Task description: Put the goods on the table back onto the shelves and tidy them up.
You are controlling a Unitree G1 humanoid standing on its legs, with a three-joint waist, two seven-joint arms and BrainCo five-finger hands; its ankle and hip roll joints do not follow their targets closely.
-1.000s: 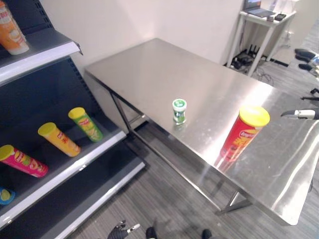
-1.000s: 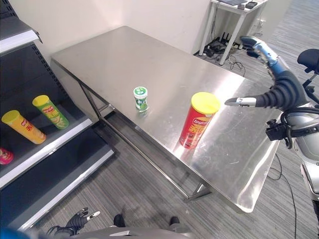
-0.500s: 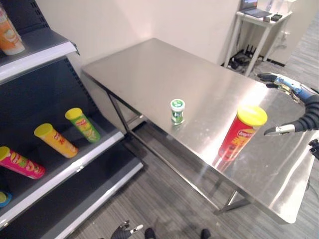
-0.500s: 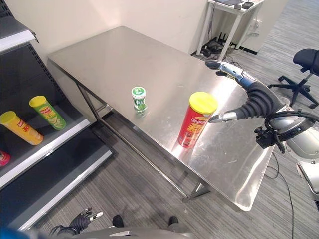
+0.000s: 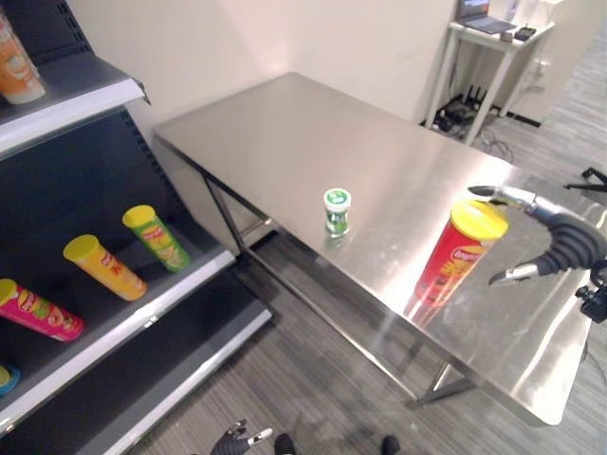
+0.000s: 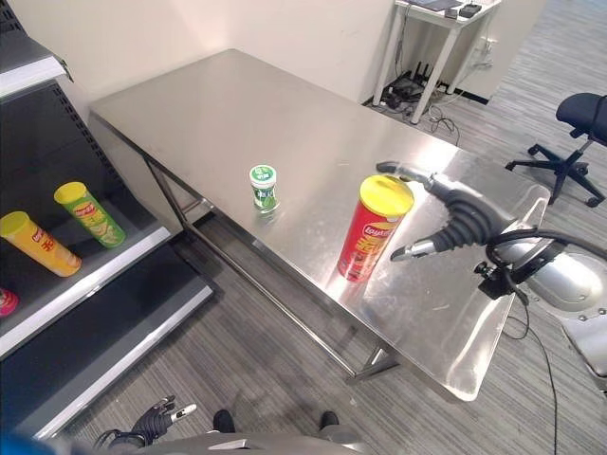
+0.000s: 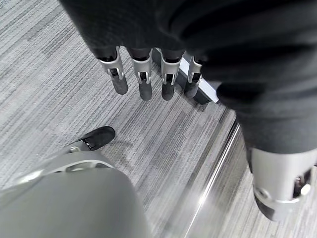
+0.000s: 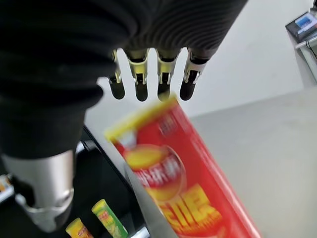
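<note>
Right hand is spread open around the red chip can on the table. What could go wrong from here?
1. The red chip can stands tall and narrow; the open right hand flanks its top, so a bump there could tip it.
2. It stands near the table's front edge and could roll off.
3. A falling can might reach the small green container nearby.

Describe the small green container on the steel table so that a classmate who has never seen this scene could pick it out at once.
Start at the long steel table beside the dark shelves. Near its front edge stands the small green container, upright and alone, left of the tall red can. It is far shorter than that can, with a green-and-white lid rather than a yellow one.
</note>
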